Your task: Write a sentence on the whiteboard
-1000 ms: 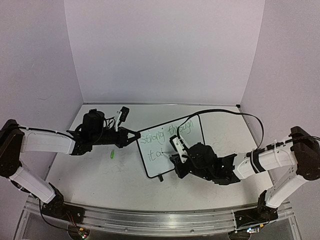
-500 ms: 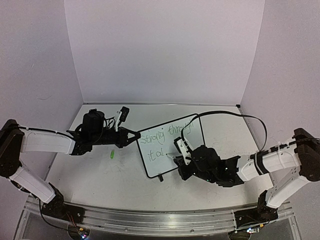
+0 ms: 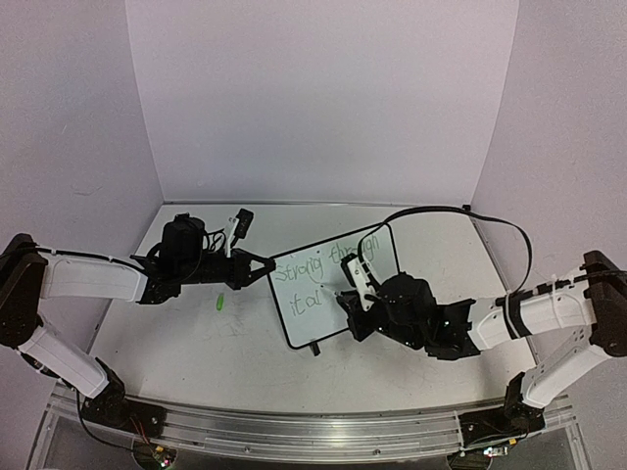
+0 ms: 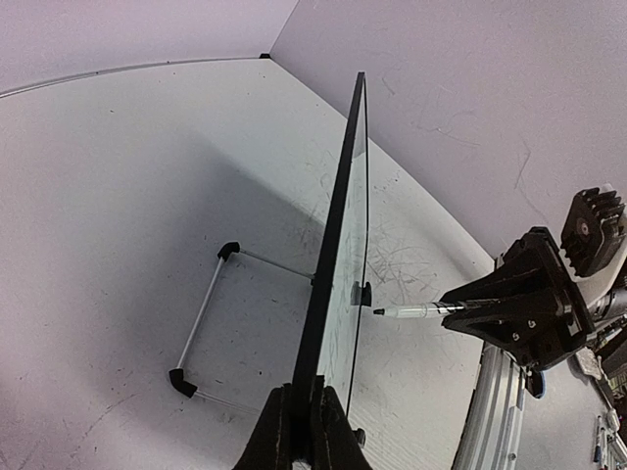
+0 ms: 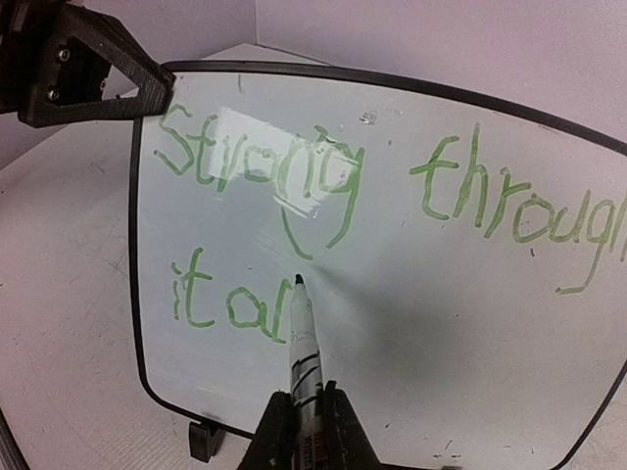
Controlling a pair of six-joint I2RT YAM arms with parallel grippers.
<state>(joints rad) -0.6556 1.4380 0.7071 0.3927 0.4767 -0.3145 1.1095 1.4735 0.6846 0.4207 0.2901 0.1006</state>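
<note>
The whiteboard [image 3: 328, 294] stands near the middle of the table [image 3: 167, 352], btw the two arms. It leans back on a thin wire stand [image 4: 206, 311] w/ black feet.

The left gripper [image 4: 306, 394] is squeezed tight on the board's left edge. From its own camera you see both fingers [image 4: 274, 436] pinch the black frame, & the board shows edge-on. From above, that grip is at the board's top left corner.

The right gripper [image 5: 304, 436] is closed too, & it has a pen [image 5: 302, 338] held btw its fingers. The pen is white w/ black lines & a dark tip. The tip is just off the board's face, low down & left of the middle.

The sentence [image 5: 294, 176] is in green. The top line says "Strong through". The 2nd line starts "it a". The pen tip hovers just right of that "a", at the top of one more stroke. The pen hides part of it, so I can't tell that letter for sure. A bright patch of glare lies over "Strong".

A small green thing [image 3: 220, 302] lies on the table left of the board, just below the left arm. It's too small to tell what it is. A black cable [image 3: 460, 217] loops up from the right arm over the back of the table. The table has faint grey scuff marks [image 4: 392, 264] near the board.
</note>
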